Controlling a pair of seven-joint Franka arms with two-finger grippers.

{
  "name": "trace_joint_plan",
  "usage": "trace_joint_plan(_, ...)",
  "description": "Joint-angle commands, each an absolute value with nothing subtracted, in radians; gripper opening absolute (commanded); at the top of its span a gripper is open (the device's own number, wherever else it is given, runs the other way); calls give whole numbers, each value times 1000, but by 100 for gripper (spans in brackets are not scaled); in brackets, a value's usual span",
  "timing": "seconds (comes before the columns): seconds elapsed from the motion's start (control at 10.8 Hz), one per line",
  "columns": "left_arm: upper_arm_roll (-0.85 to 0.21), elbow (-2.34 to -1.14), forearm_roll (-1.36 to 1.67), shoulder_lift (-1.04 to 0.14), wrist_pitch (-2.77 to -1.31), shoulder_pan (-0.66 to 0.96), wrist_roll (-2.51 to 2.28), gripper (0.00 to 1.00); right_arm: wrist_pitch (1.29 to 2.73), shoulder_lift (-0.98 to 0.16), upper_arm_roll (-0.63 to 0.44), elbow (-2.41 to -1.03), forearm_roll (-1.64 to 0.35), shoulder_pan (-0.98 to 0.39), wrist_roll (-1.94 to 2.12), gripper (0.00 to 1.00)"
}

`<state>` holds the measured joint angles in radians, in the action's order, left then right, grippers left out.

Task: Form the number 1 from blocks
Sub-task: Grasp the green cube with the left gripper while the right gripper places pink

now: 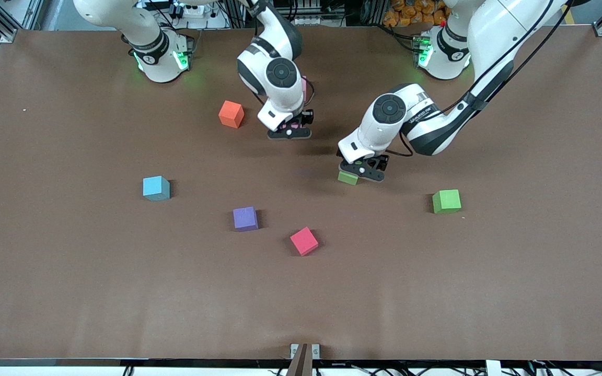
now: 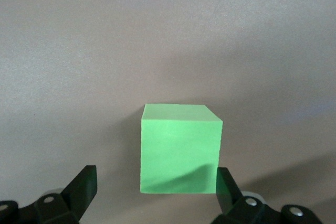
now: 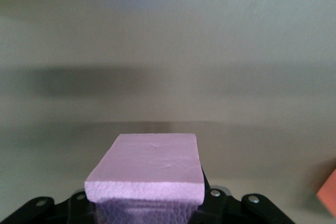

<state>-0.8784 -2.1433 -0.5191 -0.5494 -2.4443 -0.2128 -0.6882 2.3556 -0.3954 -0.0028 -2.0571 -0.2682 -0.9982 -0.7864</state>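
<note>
My right gripper (image 1: 289, 131) is shut on a light pink block (image 3: 152, 166), which hangs just over the table beside the orange block (image 1: 231, 114). My left gripper (image 1: 361, 171) is open above a green block (image 2: 180, 148) that rests on the table (image 1: 348, 178); one finger (image 2: 227, 184) stands nearly over the block's side, the other (image 2: 84, 184) well apart. A second green block (image 1: 446, 201) lies toward the left arm's end. Sky blue (image 1: 155, 188), purple (image 1: 245, 218) and red (image 1: 303, 241) blocks lie nearer the front camera.
The brown table (image 1: 71, 271) carries only the scattered blocks. A corner of the orange block (image 3: 328, 195) shows in the right wrist view. A bit of light pink (image 1: 305, 87) shows beside the right arm's wrist. The two grippers are about one block row apart.
</note>
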Motion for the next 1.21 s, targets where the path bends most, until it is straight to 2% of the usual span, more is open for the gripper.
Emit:
trace_joint_plan(0.0, -874, -2122, -525, -561, -2450, -193, -680, 100, 2413, -327, -9, -2173, -310, -1023, -795, 0)
trace_joint_plan(0.28, -873, -2114, -526, -583, -2451, -183, -680, 100, 2518, -325, -9, -2230, -385, -1068, -795, 0)
trace_joint_plan(0.74, -848, -2112, -540, -614, -2471, -152, -683, 100, 2539, -325, -9, -2258, -388, -1115, -822, 0)
trace_joint_plan(0.84, -845, -2111, -554, -618, -2473, -152, -675, 90, 2539, -327, -9, -2258, -388, -1120, -830, 0)
trace_joint_plan(1.02, -810, -2108, -613, -632, -2474, -146, -675, 38, 2546, -330, -9, -2258, -390, -1137, -833, 0)
trace_joint_plan(1.11, -807, -2108, -618, -634, -2474, -144, -675, 27, 2560, -334, -9, -2258, -391, -1144, -851, 0)
